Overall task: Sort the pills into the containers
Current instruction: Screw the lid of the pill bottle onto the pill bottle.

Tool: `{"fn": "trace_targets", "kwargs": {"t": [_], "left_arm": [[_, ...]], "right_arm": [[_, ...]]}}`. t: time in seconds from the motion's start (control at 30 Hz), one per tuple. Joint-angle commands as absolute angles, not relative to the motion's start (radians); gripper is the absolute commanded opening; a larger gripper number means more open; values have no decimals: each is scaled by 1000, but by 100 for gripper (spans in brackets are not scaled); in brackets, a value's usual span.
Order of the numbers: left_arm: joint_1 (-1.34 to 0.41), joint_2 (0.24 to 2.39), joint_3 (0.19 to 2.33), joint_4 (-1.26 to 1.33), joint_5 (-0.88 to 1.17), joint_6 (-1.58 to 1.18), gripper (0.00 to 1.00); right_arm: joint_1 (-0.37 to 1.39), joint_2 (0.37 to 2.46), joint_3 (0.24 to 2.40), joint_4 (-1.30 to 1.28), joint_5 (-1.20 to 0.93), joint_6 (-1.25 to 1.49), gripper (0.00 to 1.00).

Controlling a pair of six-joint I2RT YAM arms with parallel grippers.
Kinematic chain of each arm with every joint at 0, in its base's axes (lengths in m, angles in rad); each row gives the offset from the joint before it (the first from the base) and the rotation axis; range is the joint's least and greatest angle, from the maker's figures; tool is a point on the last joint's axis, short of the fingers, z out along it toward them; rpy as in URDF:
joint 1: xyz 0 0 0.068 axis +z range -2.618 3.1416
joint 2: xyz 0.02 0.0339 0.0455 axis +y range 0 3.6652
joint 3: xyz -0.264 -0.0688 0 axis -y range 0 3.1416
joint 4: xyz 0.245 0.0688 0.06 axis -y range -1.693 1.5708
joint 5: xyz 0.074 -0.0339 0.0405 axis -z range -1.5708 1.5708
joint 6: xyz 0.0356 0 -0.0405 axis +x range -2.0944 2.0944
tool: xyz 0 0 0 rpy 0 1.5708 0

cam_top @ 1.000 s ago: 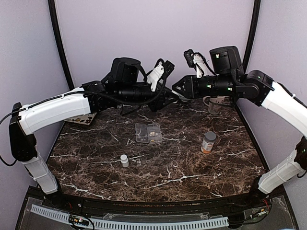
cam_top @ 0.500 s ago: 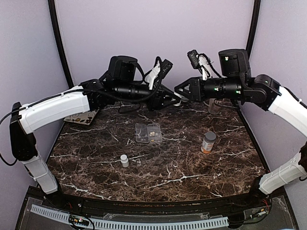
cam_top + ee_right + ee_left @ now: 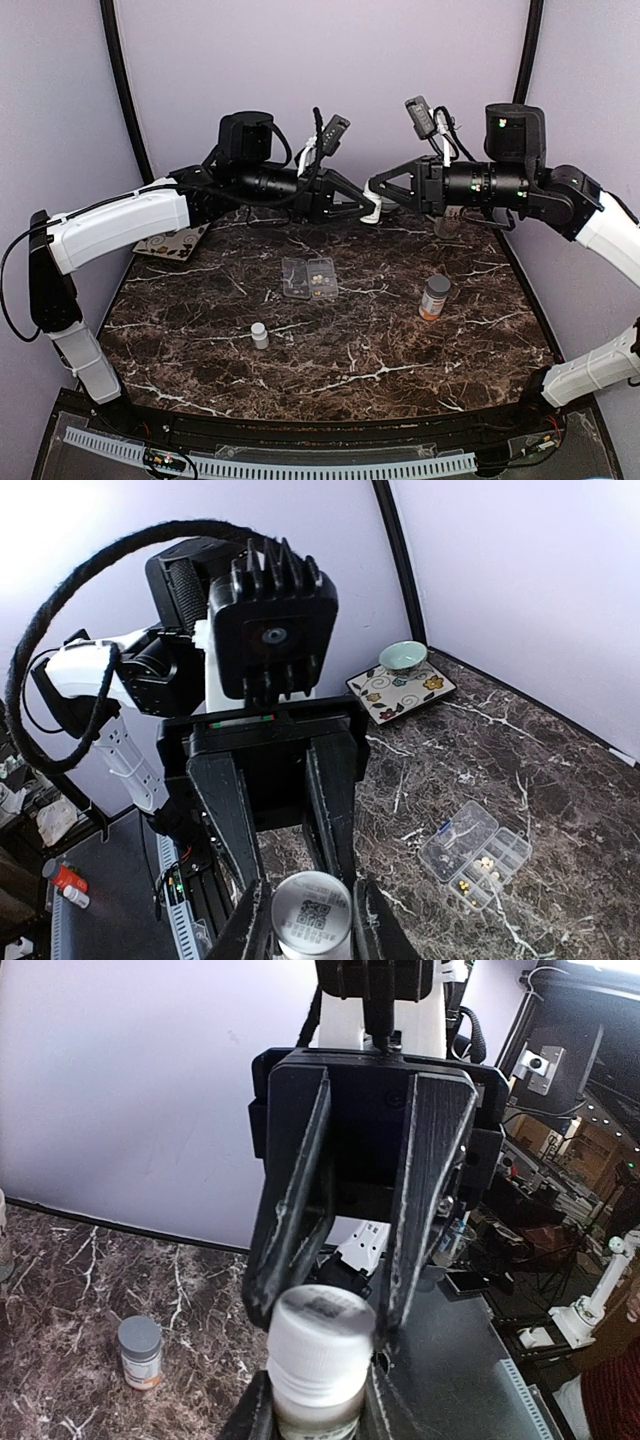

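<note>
- The left end effector [image 3: 352,205] is raised over the back of the counter [image 3: 200,340], partly closed on the body of a small white bottle [image 3: 312,1400].
- Below it, nearer the arm bases and well apart, the pill box [image 3: 293,278] lies flat. Its lid looks folded open, and a few pills [image 3: 484,864] sit in its compartments.
- The right end effector [image 3: 382,198] faces the left one, nearly shut around the bottle's cap [image 3: 322,1318].
- Step, by my reading: uncapping the bottle in mid-air. The next move calls for a twist of the cap against a steady hold, then tipping the bottle over the box.

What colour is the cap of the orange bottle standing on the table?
The cap is grey, clearest in the left wrist view.
</note>
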State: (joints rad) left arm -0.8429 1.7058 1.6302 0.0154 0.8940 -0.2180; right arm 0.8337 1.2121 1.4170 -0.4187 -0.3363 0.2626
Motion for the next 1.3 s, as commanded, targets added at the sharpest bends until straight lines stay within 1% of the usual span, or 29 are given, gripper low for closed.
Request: {"fn": "trace_targets", "kwargs": {"t": [0.0,0.1,0.37,0.7,0.9,1.27], "left_arm": [[-798,1689,1685,96,1011,-246,0],[-798,1693,1708,19,991,-196,0],[-834,1729,1838,-268,835,13,0],[-880,1777,1930,-431,707,154,0],[-885,1771,1925,-423,666,159,0],[-880,1710,1808,-241,598,82,0]], "right_arm": [[810,1202,1410,-551,-403,233,4],[809,1206,1420,-555,-402,232,4],[809,1259,1487,-611,-420,209,4],[808,1330,1572,-713,-456,165,4],[802,1351,1585,-730,-469,159,3],[803,1295,1498,-645,-443,206,4]]}}
